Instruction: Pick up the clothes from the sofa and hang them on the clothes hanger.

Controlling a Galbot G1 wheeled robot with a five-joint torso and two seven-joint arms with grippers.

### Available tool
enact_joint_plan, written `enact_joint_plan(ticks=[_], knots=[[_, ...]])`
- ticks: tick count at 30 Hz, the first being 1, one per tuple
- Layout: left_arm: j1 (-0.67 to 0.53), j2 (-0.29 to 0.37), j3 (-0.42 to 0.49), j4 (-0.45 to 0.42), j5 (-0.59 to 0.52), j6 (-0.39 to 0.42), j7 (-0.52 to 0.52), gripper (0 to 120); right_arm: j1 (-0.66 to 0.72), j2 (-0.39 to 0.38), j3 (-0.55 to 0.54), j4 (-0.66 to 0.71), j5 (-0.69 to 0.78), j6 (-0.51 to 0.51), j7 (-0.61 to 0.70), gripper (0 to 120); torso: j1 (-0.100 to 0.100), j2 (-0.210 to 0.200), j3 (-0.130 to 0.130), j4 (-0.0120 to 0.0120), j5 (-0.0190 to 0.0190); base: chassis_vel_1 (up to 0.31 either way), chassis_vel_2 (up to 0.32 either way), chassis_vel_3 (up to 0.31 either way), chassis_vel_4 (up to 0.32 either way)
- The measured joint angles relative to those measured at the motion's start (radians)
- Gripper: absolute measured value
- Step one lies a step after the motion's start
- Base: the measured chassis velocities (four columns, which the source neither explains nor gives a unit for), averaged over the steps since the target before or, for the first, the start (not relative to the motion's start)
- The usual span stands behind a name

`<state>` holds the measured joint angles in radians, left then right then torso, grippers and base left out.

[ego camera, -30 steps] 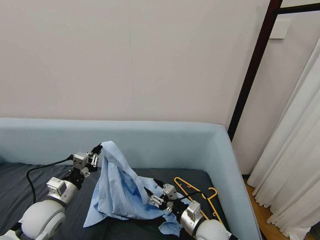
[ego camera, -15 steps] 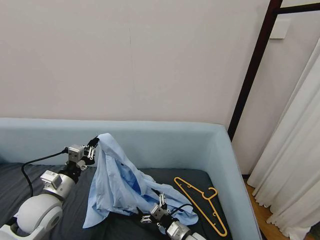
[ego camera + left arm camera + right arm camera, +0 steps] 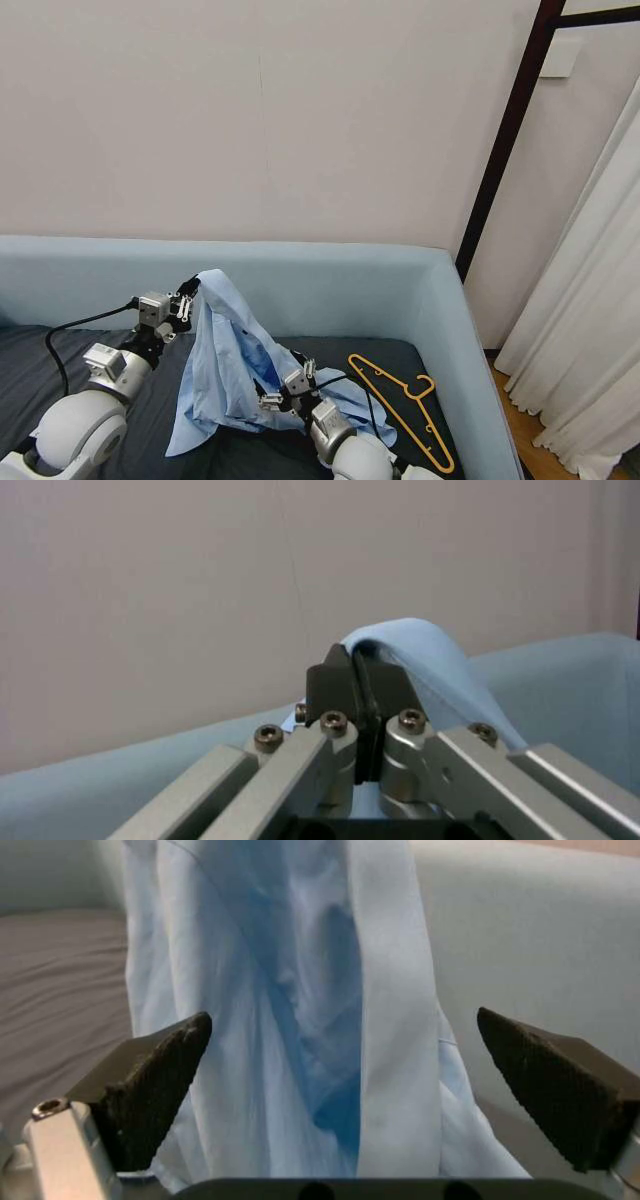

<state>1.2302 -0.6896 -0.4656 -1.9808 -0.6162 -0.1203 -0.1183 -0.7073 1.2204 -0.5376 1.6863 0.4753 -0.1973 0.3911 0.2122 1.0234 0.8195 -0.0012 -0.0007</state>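
A light blue shirt (image 3: pixel 235 375) hangs in a peak above the dark grey sofa seat (image 3: pixel 30 360), its lower folds resting on the cushion. My left gripper (image 3: pixel 190 296) is shut on the shirt's top edge; in the left wrist view the black fingers (image 3: pixel 355 686) pinch the cloth (image 3: pixel 425 649). My right gripper (image 3: pixel 281 388) stands open, low beside the draped shirt. In the right wrist view its fingers (image 3: pixel 150 1087) are spread wide, with the hanging shirt (image 3: pixel 300 1012) just ahead between them. An orange hanger (image 3: pixel 400 392) lies flat on the seat to the right.
The pale blue sofa back (image 3: pixel 340 285) and right armrest (image 3: pixel 475 380) wall in the seat. A black rack post (image 3: pixel 508 130) rises behind the armrest. White curtains (image 3: pixel 590 330) hang at the far right. A black cable (image 3: pixel 70 335) trails from the left arm.
My right gripper has moved left from beside the hanger to the shirt's lower folds. My left gripper has shifted the shirt's peak slightly left and up, then held still.
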Motion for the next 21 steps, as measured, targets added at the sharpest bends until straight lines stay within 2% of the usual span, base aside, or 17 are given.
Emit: enact_joint_plan(ticks=[3,7,9,11,13,18,19,21], knots=[[-0.001,0.000,-0.001,-0.003,-0.001,0.000,-0.002,0,0.002,0.017,-0.008,-0.009,0.003,-0.038,0.043,98,0.000,0.000,0.000,0.0000,0.0001,0.000,0.000,0.000,0.000],[0.002,-0.001,-0.006,-0.013,-0.001,0.000,-0.006,0,-0.003,0.032,-0.019,-0.031,-0.023,-0.095,0.107,82,0.000,0.000,0.000,-0.0002,0.0002,0.000,0.000,0.000,0.000],[0.004,-0.002,-0.008,-0.015,-0.001,0.000,-0.006,0,-0.005,0.034,-0.019,-0.039,-0.032,-0.100,0.118,79,0.000,0.000,0.000,-0.0002,0.0000,0.000,0.000,0.000,0.000],[0.006,-0.005,-0.011,-0.017,-0.001,0.000,-0.007,0,-0.009,0.039,-0.016,-0.050,-0.044,-0.105,0.134,67,0.000,0.000,0.000,-0.0001,0.0002,0.000,0.000,0.000,0.000],[0.007,-0.007,-0.012,-0.017,-0.001,0.000,-0.008,0,-0.010,0.040,-0.013,-0.051,-0.046,-0.105,0.136,64,0.000,0.000,0.000,-0.0001,0.0001,0.000,0.000,0.000,0.000],[0.009,-0.010,-0.012,-0.017,0.000,-0.001,-0.009,0,-0.011,0.032,-0.007,-0.040,-0.049,-0.097,0.137,43,0.000,0.000,0.000,-0.0001,0.0002,0.000,0.000,0.000,0.000],[0.009,-0.010,-0.012,-0.017,0.000,-0.001,-0.009,0,-0.011,0.032,-0.007,-0.040,-0.049,-0.097,0.137,43,0.000,0.000,0.000,-0.0001,0.0002,0.000,0.000,0.000,0.000],[0.009,-0.010,-0.012,-0.015,0.000,-0.002,-0.009,0,-0.012,0.019,0.000,-0.025,-0.047,-0.097,0.134,32,0.000,0.000,0.000,-0.0001,0.0002,0.000,0.000,0.000,0.000]])
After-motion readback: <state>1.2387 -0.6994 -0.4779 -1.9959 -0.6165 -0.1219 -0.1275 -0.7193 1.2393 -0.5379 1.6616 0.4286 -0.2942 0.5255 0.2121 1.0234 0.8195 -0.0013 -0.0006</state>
